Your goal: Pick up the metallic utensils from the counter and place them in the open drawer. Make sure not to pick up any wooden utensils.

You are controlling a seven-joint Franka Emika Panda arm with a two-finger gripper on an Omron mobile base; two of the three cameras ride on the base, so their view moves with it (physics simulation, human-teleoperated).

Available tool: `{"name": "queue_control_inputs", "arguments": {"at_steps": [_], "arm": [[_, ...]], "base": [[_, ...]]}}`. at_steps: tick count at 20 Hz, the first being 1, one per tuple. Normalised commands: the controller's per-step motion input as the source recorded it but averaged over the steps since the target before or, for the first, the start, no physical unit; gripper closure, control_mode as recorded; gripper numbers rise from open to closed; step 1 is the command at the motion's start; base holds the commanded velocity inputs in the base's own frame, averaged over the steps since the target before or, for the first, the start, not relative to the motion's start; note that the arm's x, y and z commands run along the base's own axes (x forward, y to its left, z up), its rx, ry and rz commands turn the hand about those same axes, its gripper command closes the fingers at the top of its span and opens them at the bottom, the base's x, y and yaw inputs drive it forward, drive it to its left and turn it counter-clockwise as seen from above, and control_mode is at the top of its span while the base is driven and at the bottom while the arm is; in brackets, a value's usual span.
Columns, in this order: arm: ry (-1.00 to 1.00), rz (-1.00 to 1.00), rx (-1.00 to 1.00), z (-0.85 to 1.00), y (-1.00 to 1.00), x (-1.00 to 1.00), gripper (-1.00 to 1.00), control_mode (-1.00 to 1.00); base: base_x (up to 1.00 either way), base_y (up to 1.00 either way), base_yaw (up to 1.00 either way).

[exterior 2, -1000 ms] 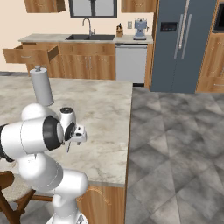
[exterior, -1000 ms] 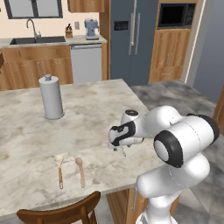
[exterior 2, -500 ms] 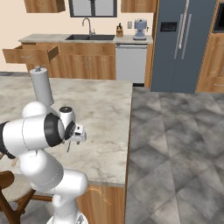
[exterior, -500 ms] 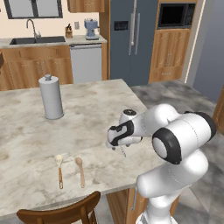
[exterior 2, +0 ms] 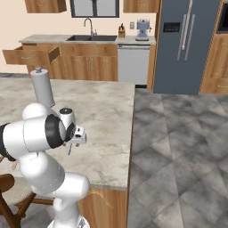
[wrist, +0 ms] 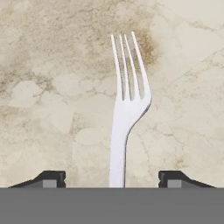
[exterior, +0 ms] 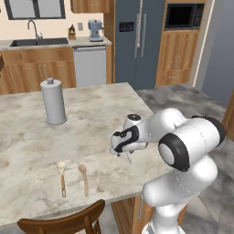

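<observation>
Silver fork [wrist: 125,109] between wide-apart jaws

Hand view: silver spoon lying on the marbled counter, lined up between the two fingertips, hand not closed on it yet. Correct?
Not quite: it is a fork, not a spoon. The hand view shows its four tines pointing away from the hand. The rest holds: it lies on the marbled counter, lined up between the fingertips, which stand clear of its handle on either side.

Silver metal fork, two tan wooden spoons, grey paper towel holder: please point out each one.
Silver metal fork [wrist: 127,109], hand view, on its neck below the tines.
Tan wooden spoons [exterior: 84,179], left base view, on the right spoon's handle.
Grey paper towel holder [exterior: 53,102], left base view, on the cylinder's middle.
</observation>
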Motion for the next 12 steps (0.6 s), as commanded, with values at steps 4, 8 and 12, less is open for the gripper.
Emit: {"name": "queue_control_inputs", "arguments": {"at_steps": [4,8,12], "arm": [[0.00,0.00,0.00,0.00,0.00,0.00,1.00,-1.00],[0.00,0.00,0.00,0.00,0.00,0.00,1.00,-1.00],[0.00,0.00,0.00,0.33,0.00,0.00,1.00,-1.00]], "base": [[0.00,0.00,0.00],[0.00,0.00,0.00],[0.00,0.00,0.00]]}}
